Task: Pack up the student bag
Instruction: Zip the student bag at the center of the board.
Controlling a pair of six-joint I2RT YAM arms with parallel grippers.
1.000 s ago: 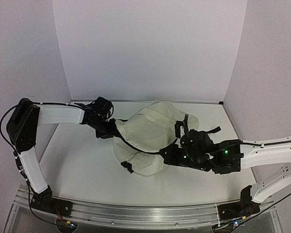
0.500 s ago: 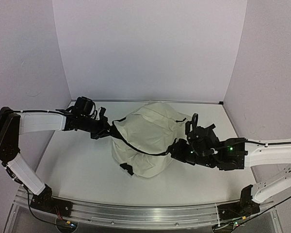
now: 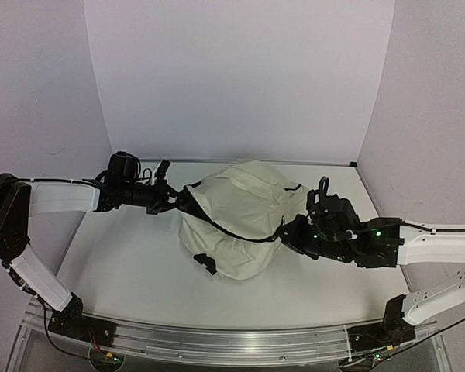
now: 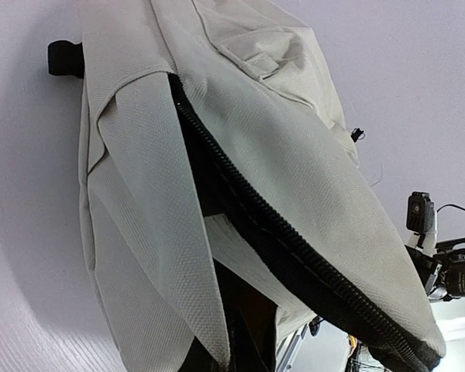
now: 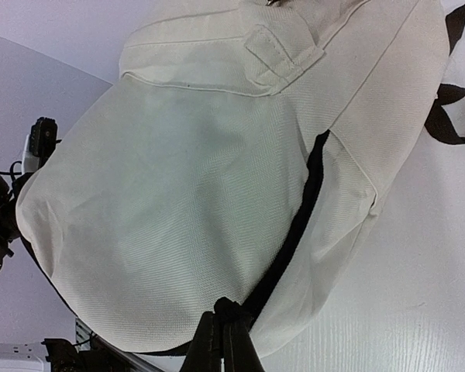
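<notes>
The student bag (image 3: 236, 213), cream fabric with black zippers, lies mid-table, stretched between both arms. My left gripper (image 3: 178, 203) is at the bag's left end, shut on the cream edge of the opening. In the left wrist view the unzipped black zipper (image 4: 287, 248) gapes over a dark inside, and the left gripper (image 4: 232, 353) is mostly hidden by fabric. My right gripper (image 3: 285, 234) is at the bag's right side. In the right wrist view the right gripper (image 5: 229, 329) pinches the black end of the zipper line (image 5: 294, 225).
A black strap loop (image 5: 453, 112) lies on the white table (image 3: 124, 263) beside the bag. A black buckle (image 3: 207, 263) pokes out at the bag's near edge. Walls close in the left, back and right; a metal rail (image 3: 217, 341) runs along the near edge.
My left gripper has closed on the bag's edge, and the arm has risen. The right arm has shifted right and farther back with the zipper end, pulling the bag taut.
</notes>
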